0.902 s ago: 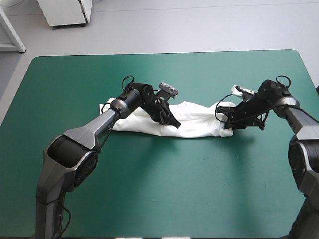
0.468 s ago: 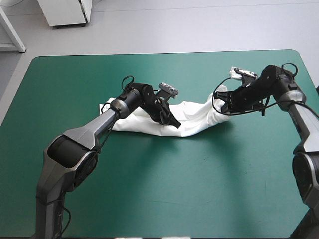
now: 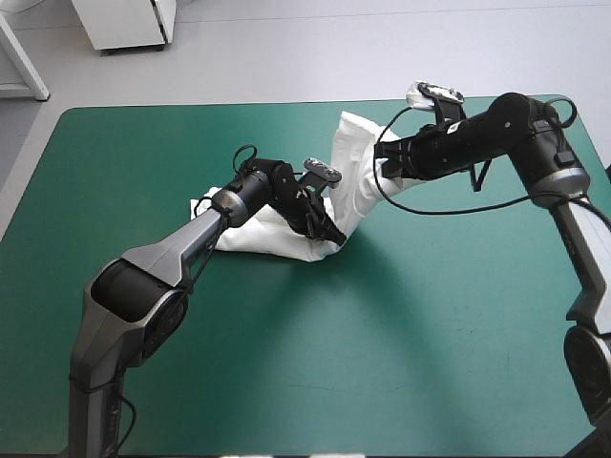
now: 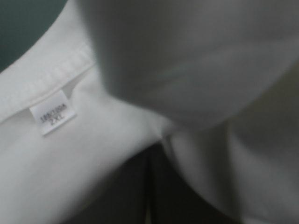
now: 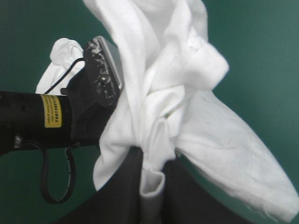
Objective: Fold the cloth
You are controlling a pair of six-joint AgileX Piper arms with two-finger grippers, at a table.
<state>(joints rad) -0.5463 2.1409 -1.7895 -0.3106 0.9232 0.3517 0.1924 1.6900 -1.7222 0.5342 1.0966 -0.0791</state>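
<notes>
On the teal-green table (image 3: 286,363) lies one white T-shirt (image 3: 355,176), just past the centre toward 12 o'clock: its 9 o'clock half rests flat in a rumpled band, and its other end is lifted and drawn up toward 1 o'clock. Two grippers have it. The right gripper (image 3: 382,164) is all but closed on the raised, bunched end; the left gripper (image 3: 329,234) is pinched almost closed on the middle, down at the table. One sewn size label (image 4: 52,116) shows beside the collar seam.
</notes>
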